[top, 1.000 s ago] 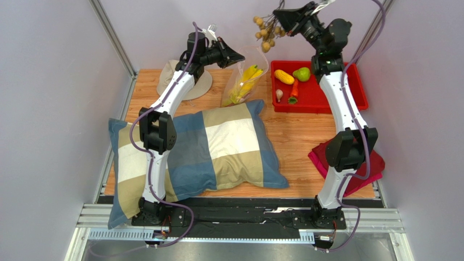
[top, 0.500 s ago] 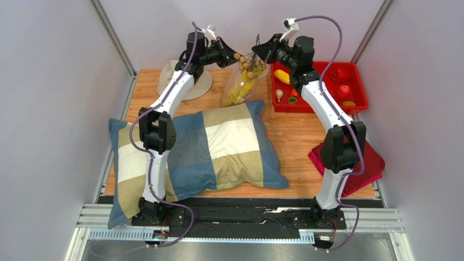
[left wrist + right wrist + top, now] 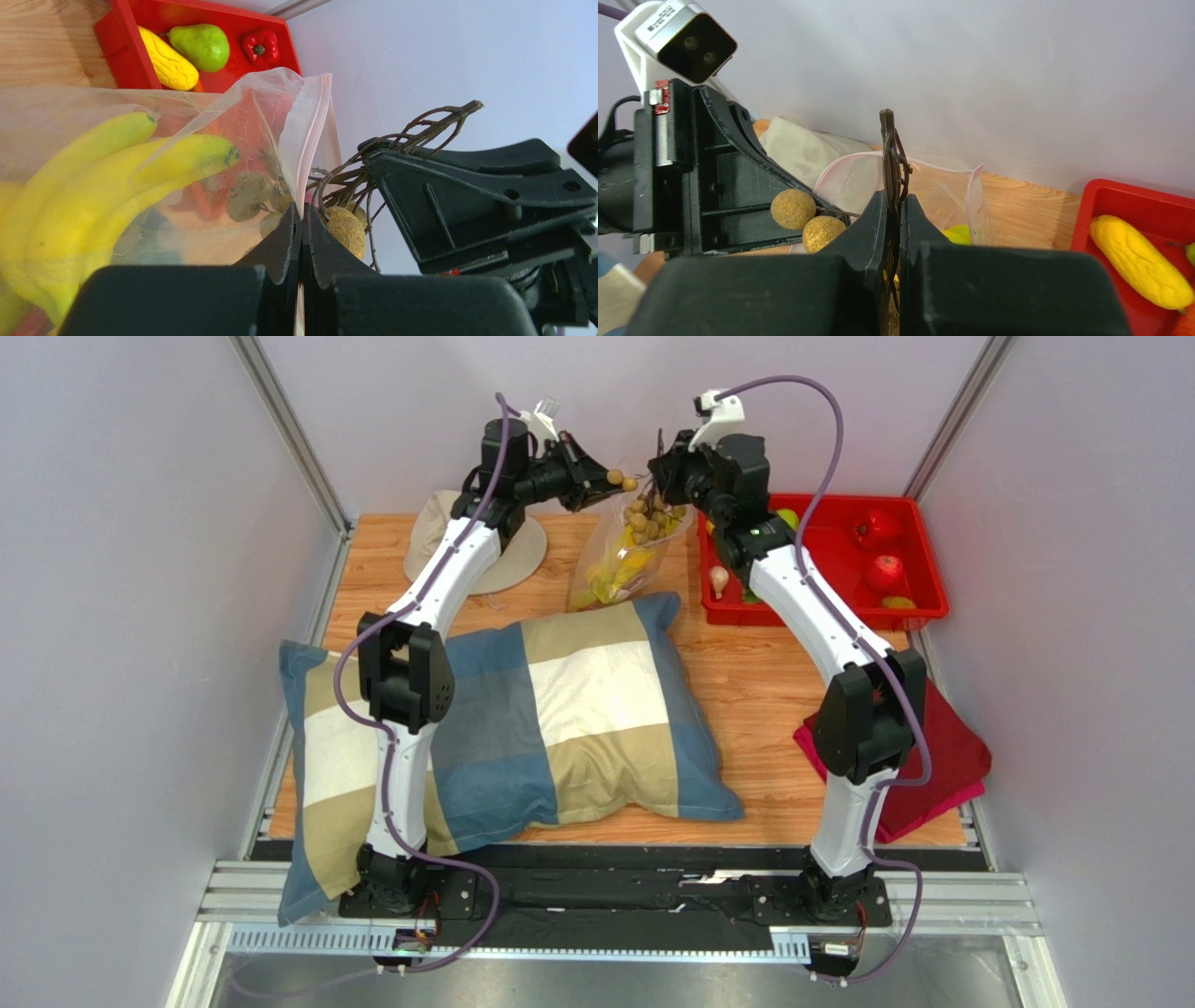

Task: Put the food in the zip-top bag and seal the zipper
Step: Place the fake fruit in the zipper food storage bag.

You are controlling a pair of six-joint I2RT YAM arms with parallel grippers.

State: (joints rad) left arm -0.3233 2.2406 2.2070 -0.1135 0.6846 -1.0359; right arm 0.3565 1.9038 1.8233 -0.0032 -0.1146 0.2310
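From above, the mouth of the zip-top bag [image 3: 627,560] is hidden behind the two hands, and in the right wrist view the lower part of the tan bunch [image 3: 647,513] is cut off by the fingers. Whether its balls are already inside the bag is hard to make out; a few seem to show through the film.

The left hand [image 3: 302,218] is closed tight, pinching the bag's mouth edge at the pink zipper [image 3: 313,133] and holding the bag up from the tabletop [image 3: 758,700], with the bananas [image 3: 91,185] inside. The right hand [image 3: 899,204] is clamped on the bunch's twiggy stem, just beside the left hand at the bag's mouth.

A second ago the right hand held the bunch high above the red tray [image 3: 836,546]; it has since swung left and down.
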